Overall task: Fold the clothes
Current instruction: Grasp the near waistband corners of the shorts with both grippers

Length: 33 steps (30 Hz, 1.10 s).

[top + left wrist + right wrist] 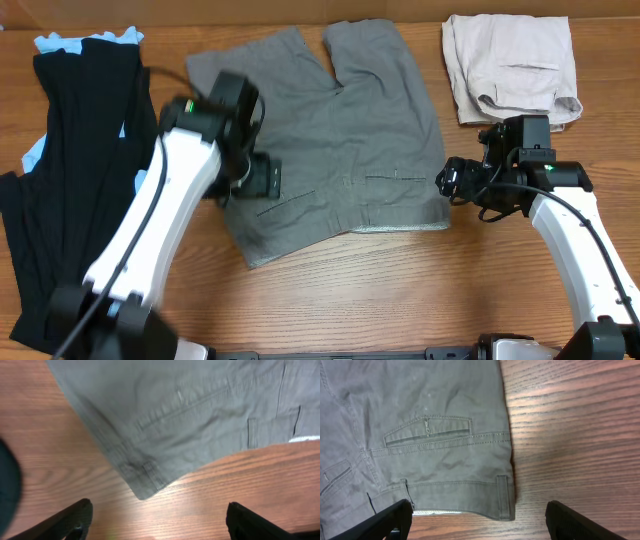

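Filling every view is the wooden desk (400,300), and dead centre in the overhead frame lie the grey shorts (330,130), spread flat with both legs pointing to the top edge and the waistband (400,228) towards the bottom. Over on the left side of the frame a long black garment (70,180) runs from top to bottom. The white left arm (150,230) sweeps up from the lower left across that garment's edge, and the right arm (585,250) comes up from the lower right. Folded beige shorts (510,65) sit in the upper right, apart from the grey pair. A light-blue garment (60,42) peeks out from under the black one at the upper left.

Now the left end effector (160,525): fingers wide apart, nothing between them, poised over the grey shorts near the waistband's left corner. The right end effector (477,522) is spread just as wide and holds nothing, sitting by the waistband's right corner. In the right wrist view a slit pocket (427,432) shows clearly at upper centre, a belt loop (504,497) sits at the corner, and a sliver of pale lining (440,511) shows along the bottom hem.
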Each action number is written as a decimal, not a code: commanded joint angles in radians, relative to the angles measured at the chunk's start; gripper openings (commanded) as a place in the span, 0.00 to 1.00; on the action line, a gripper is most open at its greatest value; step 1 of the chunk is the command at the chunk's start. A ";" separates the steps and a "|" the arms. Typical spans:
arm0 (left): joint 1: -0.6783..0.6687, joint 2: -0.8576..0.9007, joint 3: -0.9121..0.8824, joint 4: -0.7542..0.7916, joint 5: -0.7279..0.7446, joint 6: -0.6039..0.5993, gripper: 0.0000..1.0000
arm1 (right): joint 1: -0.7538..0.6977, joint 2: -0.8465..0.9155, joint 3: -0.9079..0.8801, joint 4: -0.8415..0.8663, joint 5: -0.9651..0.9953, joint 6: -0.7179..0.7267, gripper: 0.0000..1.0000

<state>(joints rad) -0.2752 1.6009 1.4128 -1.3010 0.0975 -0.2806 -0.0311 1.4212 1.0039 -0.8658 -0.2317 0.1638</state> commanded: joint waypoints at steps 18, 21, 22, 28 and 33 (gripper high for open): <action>-0.007 -0.117 -0.660 0.449 0.003 -0.222 0.81 | 0.004 0.142 -0.013 0.058 -0.056 0.020 0.80; -0.007 -0.117 -0.704 0.539 0.003 -0.241 0.78 | 0.004 0.144 -0.040 0.067 -0.066 0.024 0.78; -0.007 -0.117 -0.715 0.570 0.003 -0.241 0.77 | 0.004 0.144 -0.050 0.070 -0.066 0.024 0.77; -0.007 -0.117 -0.727 0.666 -0.012 -0.240 0.66 | 0.004 0.144 -0.096 0.093 -0.094 0.024 0.73; -0.007 -0.117 -0.727 0.714 -0.060 -0.240 0.56 | 0.004 0.144 -0.158 0.156 -0.141 0.024 0.70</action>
<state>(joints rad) -0.2752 1.4902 0.6933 -0.6037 0.0868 -0.5110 -0.0311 1.5612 0.8799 -0.7311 -0.3294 0.1829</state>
